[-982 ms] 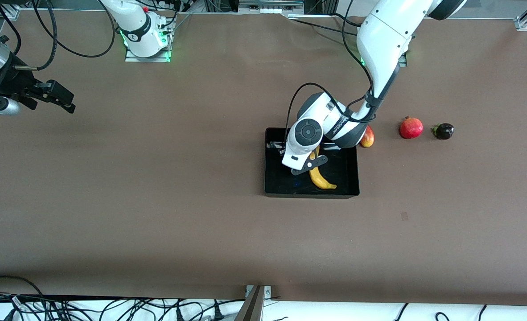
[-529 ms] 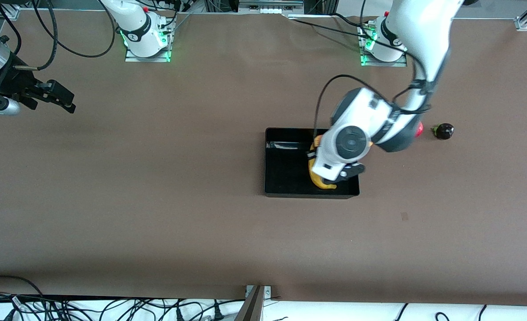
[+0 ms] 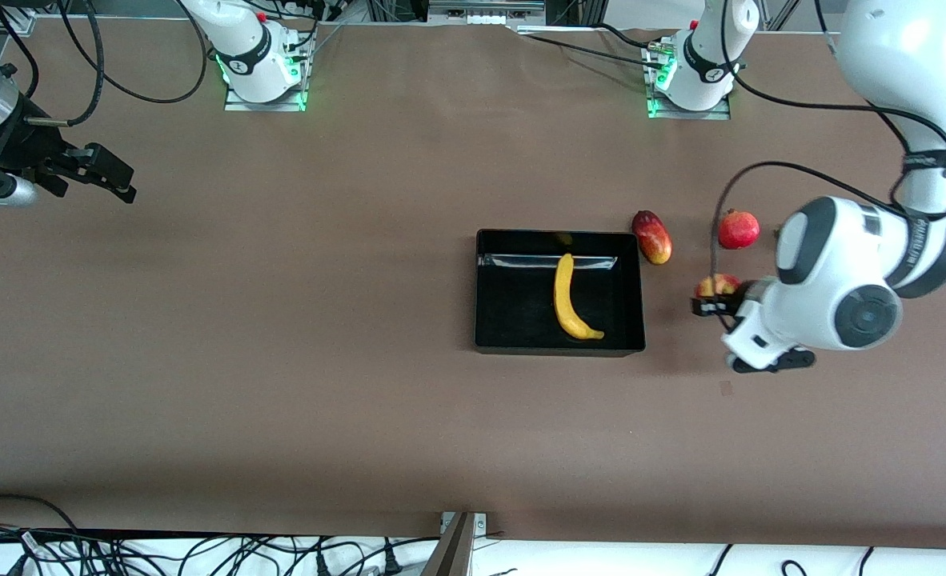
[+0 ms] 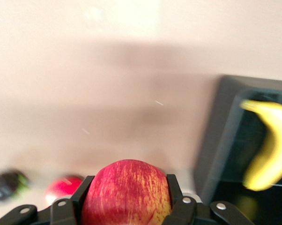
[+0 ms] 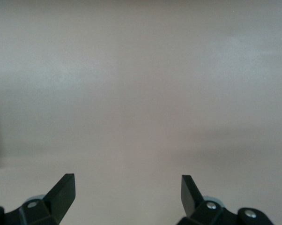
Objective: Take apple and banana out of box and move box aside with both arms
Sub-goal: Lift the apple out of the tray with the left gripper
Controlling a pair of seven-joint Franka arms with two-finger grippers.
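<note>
Front view, left gripper point(image 3: 715, 298): up over bare table toward the left arm's end, pinching the apple point(image 3: 718, 285) between its black fingers.
Front view, apple: red with yellow patches, clamped in that claw and clear of the table.
Front view, box point(image 3: 489, 288): a glossy black tray resting on the table, apart from the left gripper, toward the right arm's end from it.
Front view, banana point(image 3: 569, 298): lying in the box, lengthwise from the rim nearest the arm bases to the rim nearest the camera (its hooked tip lies at the camera end).
Front view, mango point(image 3: 652, 237): on the table just beside the box's corner, between the box and the left gripper's place, closer to the bases than the claw.
Front view, pomegranate point(image 3: 739, 230): on the table near the left gripper, closer to the bases than the claw.
Front view, right gripper point(image 3: 109, 178): waiting over bare table at the right arm's end, well apart from the box and from every fruit.
Left wrist view, left gripper point(image 4: 127, 199): both fingers press against the apple point(image 4: 127, 192), one on each flank.
Left wrist view, surroundings: the box point(image 4: 220, 136) with the banana point(image 4: 268, 154) sits to one side of the claw; the pomegranate point(image 4: 63, 187) and a dark fruit point(image 4: 7, 185) (blurred) sit to the opposite one.
Right wrist view, right gripper point(image 5: 128, 190): fingers spread wide with nothing between them, only table under them.
</note>
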